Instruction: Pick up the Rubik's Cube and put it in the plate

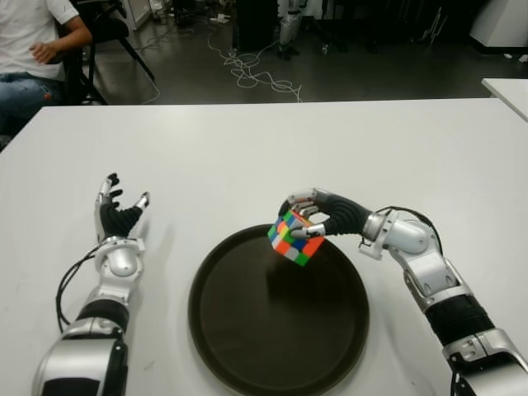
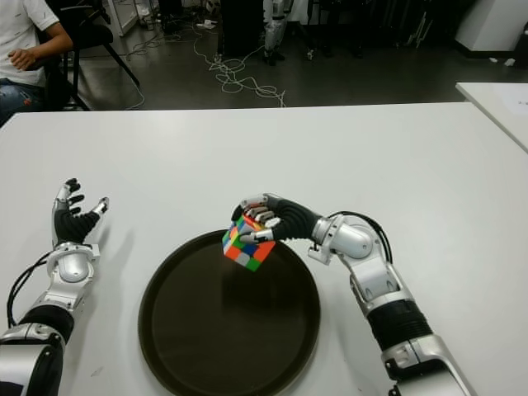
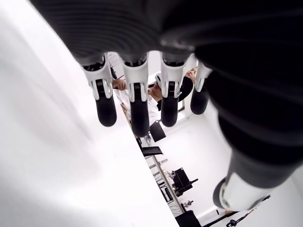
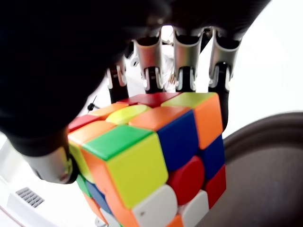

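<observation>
No legible text — anywhere.

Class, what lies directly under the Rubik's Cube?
The Rubik's Cube, held by the right hand, hangs above the dark plate. Only bare plate and the cube's shadow show beneath.

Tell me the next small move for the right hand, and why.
Probably lower it, then open the fingers. The right hand grips the cube above the plate near its far rim, seemingly not touching it. The left hand is idle left of the plate.
</observation>
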Motion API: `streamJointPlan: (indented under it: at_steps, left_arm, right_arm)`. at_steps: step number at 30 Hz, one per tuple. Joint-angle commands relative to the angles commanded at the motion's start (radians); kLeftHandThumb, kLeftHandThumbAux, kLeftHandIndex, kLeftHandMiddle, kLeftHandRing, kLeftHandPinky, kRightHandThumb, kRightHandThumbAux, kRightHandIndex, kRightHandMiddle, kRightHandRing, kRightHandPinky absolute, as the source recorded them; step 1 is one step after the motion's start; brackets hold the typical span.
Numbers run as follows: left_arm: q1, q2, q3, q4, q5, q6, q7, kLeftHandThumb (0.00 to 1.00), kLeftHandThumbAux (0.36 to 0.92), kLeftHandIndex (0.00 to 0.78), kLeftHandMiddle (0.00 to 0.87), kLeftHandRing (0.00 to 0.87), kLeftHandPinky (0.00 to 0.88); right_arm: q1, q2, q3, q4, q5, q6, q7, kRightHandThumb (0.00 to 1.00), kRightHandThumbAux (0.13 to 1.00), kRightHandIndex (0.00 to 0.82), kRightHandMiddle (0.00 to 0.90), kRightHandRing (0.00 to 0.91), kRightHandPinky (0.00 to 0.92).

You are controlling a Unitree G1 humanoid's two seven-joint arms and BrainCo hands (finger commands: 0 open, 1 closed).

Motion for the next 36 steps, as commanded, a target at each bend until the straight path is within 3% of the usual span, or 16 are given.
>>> streamJointPlan:
  at_steps: [17, 28, 36]
  left_arm:
    - [-0.002, -0.003, -0.001, -0.003, 0.003, 0.014, 0.012, 0.170, 0.726, 0.105, 0.180, 0.194, 0.226]
    - [-0.001, -0.001, -0.006, -0.005, 0.012, 0.018, 0.018, 0.164, 0.729, 0.098, 0.153, 0.161, 0.169]
    - [-0.001, -0.002, -0.005, -0.006, 0.010, 0.010, 0.016, 0.193, 0.742, 0.109, 0.178, 0.188, 0.209]
  right_arm:
    - [0.020, 0.003, 0.000, -0.076, 0.081, 0.083, 0.121, 0.680, 0.732, 0.435, 0.783, 0.795, 0.775]
    - [0.037, 0.004, -0.002, -0.112, 0.086, 0.102, 0.126, 0.680, 0.732, 0.435, 0.781, 0.793, 0.774]
    - [0.042, 0.007, -0.001, -0.110, 0.102, 0.119, 0.147, 0.679, 0.731, 0.434, 0.774, 0.793, 0.777]
